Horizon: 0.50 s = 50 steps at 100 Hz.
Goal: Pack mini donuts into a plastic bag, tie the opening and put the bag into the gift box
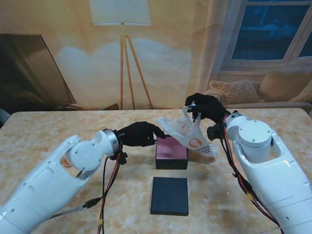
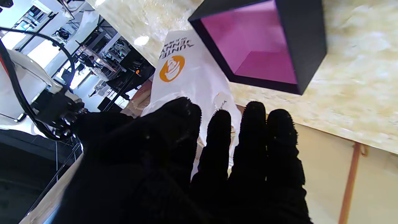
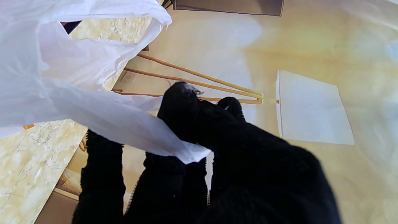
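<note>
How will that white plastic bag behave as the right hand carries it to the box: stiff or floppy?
Probably floppy: the plastic bag hangs crumpled from the right hand, which pinches only its top. Likely light, since the film drapes loosely over the fingers. It may swing and snag the gift box rim; contents aren't visible.

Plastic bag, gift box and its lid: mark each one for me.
plastic bag (image 1: 195, 139), stand view, on the printed white side by the orange logo.
gift box (image 1: 171, 148), stand view, on its pink inside.
lid (image 1: 169, 195), stand view, middle of its dark top.
</note>
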Each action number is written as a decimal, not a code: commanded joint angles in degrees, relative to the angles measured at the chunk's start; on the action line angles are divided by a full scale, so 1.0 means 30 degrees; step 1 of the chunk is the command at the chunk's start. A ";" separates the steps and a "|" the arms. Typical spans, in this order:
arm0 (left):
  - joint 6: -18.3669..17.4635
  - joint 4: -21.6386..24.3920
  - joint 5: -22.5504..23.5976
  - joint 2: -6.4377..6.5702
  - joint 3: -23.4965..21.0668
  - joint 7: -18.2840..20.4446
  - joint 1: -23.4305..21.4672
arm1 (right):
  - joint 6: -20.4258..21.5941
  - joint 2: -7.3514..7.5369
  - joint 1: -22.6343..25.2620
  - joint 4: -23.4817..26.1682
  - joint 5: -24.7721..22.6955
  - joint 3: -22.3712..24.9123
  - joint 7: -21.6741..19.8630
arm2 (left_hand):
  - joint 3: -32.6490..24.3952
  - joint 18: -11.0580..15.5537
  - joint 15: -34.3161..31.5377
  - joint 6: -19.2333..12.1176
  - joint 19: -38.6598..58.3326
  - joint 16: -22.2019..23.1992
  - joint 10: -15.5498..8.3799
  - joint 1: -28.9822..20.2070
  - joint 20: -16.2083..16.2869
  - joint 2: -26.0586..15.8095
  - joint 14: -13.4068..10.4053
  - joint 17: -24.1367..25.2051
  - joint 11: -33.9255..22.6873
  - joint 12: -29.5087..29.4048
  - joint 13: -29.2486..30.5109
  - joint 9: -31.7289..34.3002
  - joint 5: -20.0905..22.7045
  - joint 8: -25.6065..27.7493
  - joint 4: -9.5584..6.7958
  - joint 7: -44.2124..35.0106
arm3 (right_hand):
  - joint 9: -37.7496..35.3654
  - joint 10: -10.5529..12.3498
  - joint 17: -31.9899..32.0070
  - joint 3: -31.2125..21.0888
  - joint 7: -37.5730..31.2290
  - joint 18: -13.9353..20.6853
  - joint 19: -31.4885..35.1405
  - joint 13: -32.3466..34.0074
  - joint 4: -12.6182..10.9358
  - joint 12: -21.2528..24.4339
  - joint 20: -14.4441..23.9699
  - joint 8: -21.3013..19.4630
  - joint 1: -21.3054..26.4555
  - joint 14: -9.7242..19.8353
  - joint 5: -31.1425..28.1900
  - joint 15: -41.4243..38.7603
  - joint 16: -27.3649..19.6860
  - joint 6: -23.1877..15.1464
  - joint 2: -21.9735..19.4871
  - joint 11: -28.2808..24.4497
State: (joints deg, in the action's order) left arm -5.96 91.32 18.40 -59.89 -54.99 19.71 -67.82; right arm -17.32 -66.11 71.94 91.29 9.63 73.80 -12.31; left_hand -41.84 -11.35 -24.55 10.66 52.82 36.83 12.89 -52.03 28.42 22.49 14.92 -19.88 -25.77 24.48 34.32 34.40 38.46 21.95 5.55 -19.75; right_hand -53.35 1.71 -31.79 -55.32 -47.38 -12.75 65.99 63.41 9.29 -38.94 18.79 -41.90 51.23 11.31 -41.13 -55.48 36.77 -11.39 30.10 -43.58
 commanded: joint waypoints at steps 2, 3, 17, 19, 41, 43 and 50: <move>0.0005 -0.0193 0.0041 -0.0707 0.0249 -0.0071 0.0803 | -0.0125 -0.0088 0.0042 -0.0017 0.0055 -0.0108 -0.0353 | -0.0444 0.0995 -0.0435 -0.0612 0.0535 -0.0310 -0.0531 -0.0547 -0.0521 0.0567 -0.0453 -0.0311 -0.0171 -0.0068 0.0337 0.0415 0.0358 0.0432 0.0760 -0.0873 | -0.0200 0.0982 0.0023 -0.0490 0.0158 0.0284 -0.0187 -0.0112 -0.0302 0.0021 0.0183 0.0162 0.1497 0.0681 -0.0032 -0.0168 -0.0229 -0.0136 -0.1019 -0.0457; 0.0023 -0.0265 -0.0052 -0.0741 0.0341 -0.0111 0.0907 | -0.0133 -0.0089 0.0038 -0.0020 0.0060 -0.0112 -0.0356 | -0.0420 0.1046 -0.0451 -0.0645 0.0562 -0.0307 -0.0563 -0.0582 -0.0537 0.0590 -0.0480 -0.0340 -0.0191 -0.0067 0.0355 0.0432 0.0351 0.0454 0.0803 -0.0940 | -0.0195 0.0989 0.0029 -0.0484 0.0164 0.0284 -0.0193 -0.0132 -0.0299 0.0022 0.0183 0.0164 0.1493 0.0665 -0.0024 -0.0160 -0.0233 -0.0117 -0.1034 -0.0453; 0.0077 -0.1049 -0.1360 -0.1214 0.1404 -0.0726 0.2081 | -0.0201 -0.0110 0.0005 -0.0020 -0.0022 -0.0155 -0.0254 | 0.0000 0.1342 -0.0812 -0.1189 0.1024 -0.0174 -0.0963 -0.1305 -0.0643 0.0941 -0.0712 -0.0826 -0.0583 -0.0013 0.0900 0.1001 0.0487 0.0651 0.1366 -0.2085 | -0.0092 0.1012 0.0069 -0.0436 0.0214 0.0207 -0.0219 -0.0232 -0.0296 0.0021 0.0195 0.0179 0.1500 0.0625 0.0052 -0.0102 -0.0260 -0.0059 -0.1089 -0.0411; 0.0049 -0.1132 -0.1506 -0.1269 0.1528 -0.0785 0.2213 | -0.0216 -0.0116 0.0006 -0.0010 -0.0035 -0.0159 -0.0227 | 0.0051 0.1447 -0.0867 -0.1313 0.1094 -0.0149 -0.1038 -0.1400 -0.0646 0.1029 -0.0771 -0.0935 -0.0646 0.0001 0.1012 0.1108 0.0522 0.0675 0.1437 -0.2312 | -0.0103 0.0969 0.0047 -0.0425 0.0216 0.0196 -0.0202 -0.0234 -0.0294 0.0015 0.0205 0.0179 0.1503 0.0628 0.0052 -0.0098 -0.0262 -0.0058 -0.1078 -0.0423; -0.0321 -0.2226 -0.3286 -0.2066 0.2803 -0.1838 0.3571 | -0.0403 -0.0152 0.0009 0.0042 -0.0042 -0.0221 -0.0094 | 0.0251 0.1763 -0.0387 -0.2651 0.0799 -0.0479 -0.2209 -0.2158 -0.1158 0.1788 -0.1689 -0.1274 -0.0580 0.1308 0.1648 0.2583 0.0952 0.0182 0.1975 -0.5068 | -0.0101 0.0981 0.0095 -0.0377 0.0264 0.0166 -0.0210 -0.0236 -0.0298 0.0020 0.0222 0.0205 0.1515 0.0628 0.0091 -0.0087 -0.0270 -0.0029 -0.1100 -0.0433; -0.0322 -0.2365 -0.3492 -0.2170 0.2903 -0.1992 0.3678 | -0.0409 -0.0157 0.0009 0.0041 -0.0038 -0.0230 -0.0079 | 0.0251 0.1764 -0.0355 -0.2775 0.0782 -0.0507 -0.2137 -0.2242 -0.1181 0.1891 -0.1723 -0.1272 -0.0584 0.1377 0.1698 0.2761 0.1105 0.0199 0.1996 -0.5255 | -0.0103 0.0968 0.0095 -0.0375 0.0267 0.0171 -0.0209 -0.0243 -0.0298 0.0018 0.0223 0.0206 0.1514 0.0627 0.0097 -0.0086 -0.0270 -0.0024 -0.1104 -0.0437; -0.0427 -0.2828 -0.3886 -0.2446 0.3235 -0.2408 0.4026 | -0.0475 -0.0176 0.0008 0.0045 0.0006 -0.0246 -0.0038 | 0.0516 0.1812 -0.0223 -0.2993 0.0825 -0.0676 -0.2354 -0.2509 -0.1293 0.2003 -0.1877 -0.1321 -0.0095 0.1929 0.1931 0.3520 0.1256 -0.0336 0.2160 -0.6328 | -0.0103 0.0979 0.0093 -0.0369 0.0276 0.0173 -0.0204 -0.0240 -0.0302 0.0011 0.0229 0.0218 0.1512 0.0644 0.0100 -0.0103 -0.0264 0.0010 -0.1108 -0.0447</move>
State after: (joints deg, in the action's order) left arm -7.01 82.99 5.89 -65.76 -45.53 12.03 -56.74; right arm -18.40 -66.15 71.62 91.24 9.51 73.29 -11.83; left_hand -41.63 -8.74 -26.21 3.86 55.32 36.05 8.10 -57.18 25.70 26.62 11.18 -23.69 -27.36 28.88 38.88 42.93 41.34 22.39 10.59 -36.12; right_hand -52.82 1.61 -31.53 -54.56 -46.79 -12.75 65.47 62.79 9.29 -38.94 18.79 -41.81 51.80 11.25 -41.12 -55.48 36.77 -11.21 29.44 -43.53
